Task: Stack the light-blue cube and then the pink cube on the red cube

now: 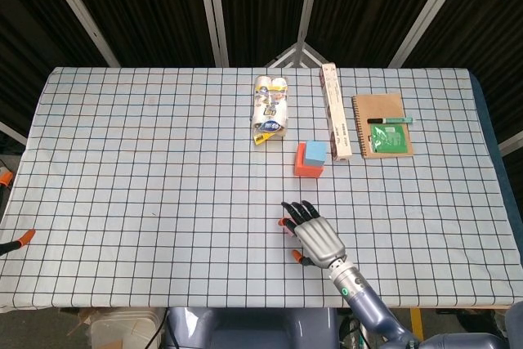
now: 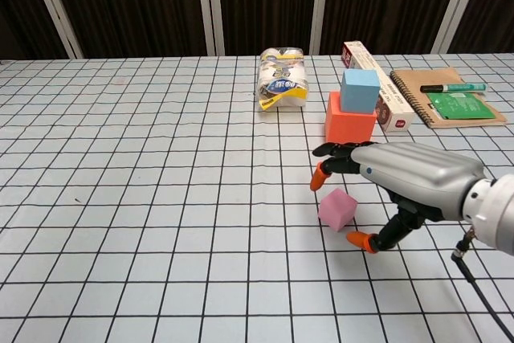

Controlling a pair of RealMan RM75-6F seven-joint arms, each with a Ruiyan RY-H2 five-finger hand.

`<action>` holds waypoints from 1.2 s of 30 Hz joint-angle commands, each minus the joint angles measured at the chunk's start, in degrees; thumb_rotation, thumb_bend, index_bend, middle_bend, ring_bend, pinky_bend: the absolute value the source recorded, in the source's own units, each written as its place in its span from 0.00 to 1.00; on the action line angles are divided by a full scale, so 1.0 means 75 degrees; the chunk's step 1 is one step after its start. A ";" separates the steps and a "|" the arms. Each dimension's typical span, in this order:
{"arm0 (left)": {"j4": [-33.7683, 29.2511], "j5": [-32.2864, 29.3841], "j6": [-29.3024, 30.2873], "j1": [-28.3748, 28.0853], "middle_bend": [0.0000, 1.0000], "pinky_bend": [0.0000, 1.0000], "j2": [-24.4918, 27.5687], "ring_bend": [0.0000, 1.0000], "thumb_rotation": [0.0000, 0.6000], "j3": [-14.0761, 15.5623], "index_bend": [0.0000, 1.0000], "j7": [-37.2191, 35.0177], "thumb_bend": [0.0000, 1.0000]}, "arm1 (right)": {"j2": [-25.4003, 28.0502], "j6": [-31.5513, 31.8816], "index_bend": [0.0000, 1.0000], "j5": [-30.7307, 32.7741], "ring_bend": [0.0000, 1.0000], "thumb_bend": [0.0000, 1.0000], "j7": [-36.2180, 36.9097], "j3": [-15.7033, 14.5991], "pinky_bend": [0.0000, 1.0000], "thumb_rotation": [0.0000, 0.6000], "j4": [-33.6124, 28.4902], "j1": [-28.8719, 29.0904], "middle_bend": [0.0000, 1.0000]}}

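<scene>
The light-blue cube sits on top of the red cube, right of the table's centre. In the chest view the small pink cube lies on the cloth in front of that stack. My right hand hovers over it, holding nothing. Its fingers spread above the cube and its thumb is low on the cube's right side. The head view hides the pink cube under that hand. Only orange fingertips of my left hand show at the left edge.
A pack of white rolls lies behind the stack. A long narrow box sits just right of the stack. Beyond it is a brown notebook carrying a green card and a marker.
</scene>
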 commanded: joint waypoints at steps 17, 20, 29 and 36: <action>0.0005 -0.0051 0.0019 0.0009 0.00 0.00 -0.0036 0.00 1.00 -0.0029 0.04 0.0109 0.16 | -0.0108 -0.0822 0.30 0.0263 0.00 0.40 0.0368 0.0403 0.00 1.00 0.0743 0.0440 0.00; -0.0003 -0.0070 0.0012 0.0005 0.00 0.00 -0.0048 0.00 1.00 -0.0033 0.03 0.0145 0.16 | -0.0095 -0.0935 0.31 0.0300 0.00 0.40 0.0423 0.0415 0.00 1.00 0.0819 0.0490 0.00; -0.0020 -0.0083 0.0066 0.0021 0.00 0.00 -0.0085 0.00 1.00 -0.0045 0.03 0.0240 0.16 | -0.0103 -0.1212 0.33 0.0286 0.00 0.40 0.0577 0.0485 0.00 1.00 0.1060 0.0668 0.00; -0.0017 -0.0123 0.0043 0.0000 0.00 0.00 -0.0120 0.00 1.00 -0.0061 0.03 0.0340 0.16 | -0.0112 -0.1364 0.35 0.0330 0.00 0.40 0.0657 0.0497 0.00 1.00 0.1236 0.0766 0.00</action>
